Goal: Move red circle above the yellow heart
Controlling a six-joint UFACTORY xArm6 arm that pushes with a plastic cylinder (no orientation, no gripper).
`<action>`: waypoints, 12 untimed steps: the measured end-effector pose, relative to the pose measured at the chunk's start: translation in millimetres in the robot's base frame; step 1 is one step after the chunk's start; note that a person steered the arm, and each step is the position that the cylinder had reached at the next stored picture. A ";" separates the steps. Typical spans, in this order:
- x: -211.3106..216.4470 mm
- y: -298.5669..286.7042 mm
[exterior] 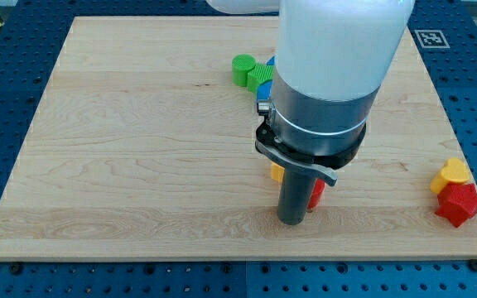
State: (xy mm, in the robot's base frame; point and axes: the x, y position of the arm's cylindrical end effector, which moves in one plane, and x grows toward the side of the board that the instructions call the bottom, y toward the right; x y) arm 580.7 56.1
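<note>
My tip (292, 222) rests on the wooden board (139, 149), right of centre, under the big arm body. A red block (317, 194) shows just right of the rod, touching or nearly touching it; its shape is mostly hidden. A yellow block (277, 172) peeks out at the rod's left, just above the tip, with its shape hidden too. A second yellow block (452, 174) sits at the board's right edge with a red star-like block (460, 204) touching it from below.
Two green blocks (243, 69) (262, 77) lie together near the view's top centre. A blue block (270, 62) sits partly hidden behind the arm beside them. The arm body hides the board's upper middle.
</note>
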 end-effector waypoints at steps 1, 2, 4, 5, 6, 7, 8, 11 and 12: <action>0.0 -11.5; -3.2 -14.8; -3.2 23.2; -3.2 41.3; -6.0 38.2; -6.2 10.2; -17.3 0.7; -34.5 5.5; -35.1 20.9</action>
State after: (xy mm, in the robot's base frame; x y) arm 545.5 77.0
